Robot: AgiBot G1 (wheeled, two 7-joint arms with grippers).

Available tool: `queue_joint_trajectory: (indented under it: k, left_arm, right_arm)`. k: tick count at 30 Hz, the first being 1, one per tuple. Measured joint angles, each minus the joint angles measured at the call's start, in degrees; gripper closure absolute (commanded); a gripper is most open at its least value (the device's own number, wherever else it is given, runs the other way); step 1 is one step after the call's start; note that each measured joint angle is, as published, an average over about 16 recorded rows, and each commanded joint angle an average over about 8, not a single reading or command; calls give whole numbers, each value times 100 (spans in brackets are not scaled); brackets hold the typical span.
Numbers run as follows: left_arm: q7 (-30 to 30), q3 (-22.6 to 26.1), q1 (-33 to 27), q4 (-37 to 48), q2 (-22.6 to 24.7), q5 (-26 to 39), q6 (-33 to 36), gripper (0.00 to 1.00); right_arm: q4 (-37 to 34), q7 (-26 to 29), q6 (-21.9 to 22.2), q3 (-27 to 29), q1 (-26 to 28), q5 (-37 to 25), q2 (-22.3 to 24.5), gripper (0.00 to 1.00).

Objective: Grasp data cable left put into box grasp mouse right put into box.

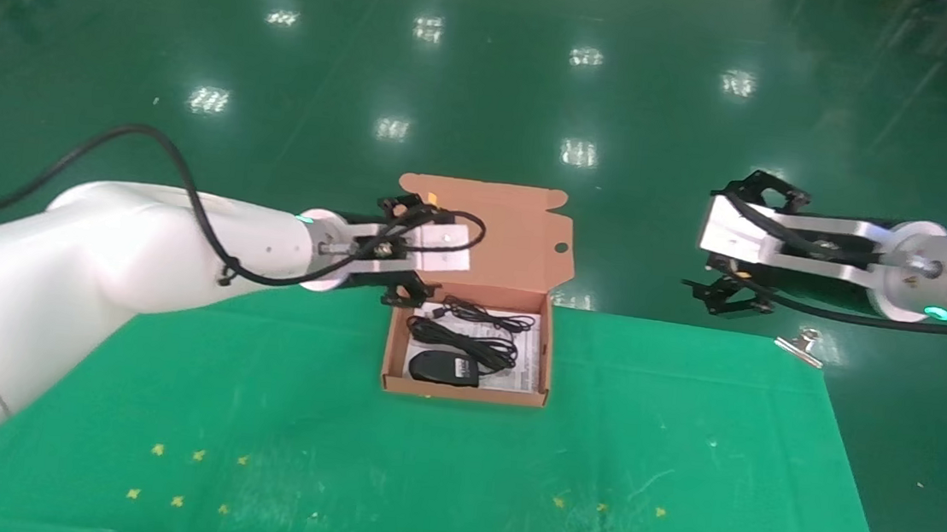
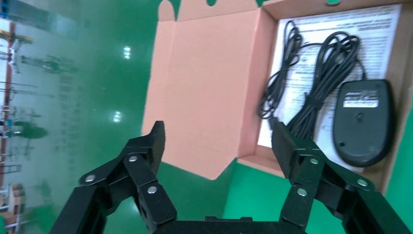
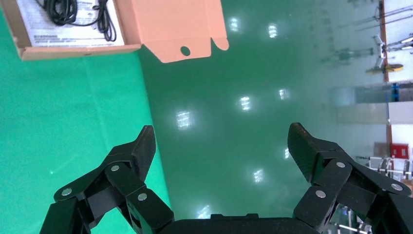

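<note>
Green cloth covers the counter [image 1: 421,467], with glossy green floor behind. Near frame centre sits the box [image 1: 467,390], its lid [image 1: 493,233] open and tilted back. Inside, on a printed sheet [image 1: 526,373], the mouse [image 1: 443,369] lies at the lower left, upside down in the left wrist view, and the cable [image 1: 468,330] lies in loose bundles above it. Left claw [image 1: 406,252] hovers by the box's upper-left corner, fingers spread and empty. Right claw [image 1: 737,238] hangs at the right of the frame, beyond the counter's far edge, also spread wide. A metal clip [image 1: 801,346] lies at the counter's upper-right corner.
</note>
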Motion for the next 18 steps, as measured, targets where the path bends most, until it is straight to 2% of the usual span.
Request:
queue_joint_trajectory:
  k: [18]
  left_arm:
    - [269,-1455,889,-840,-1069,-1810,1447,0]
  right_arm:
    - [349,-128,-1221,1267,-962,1516,265,0]
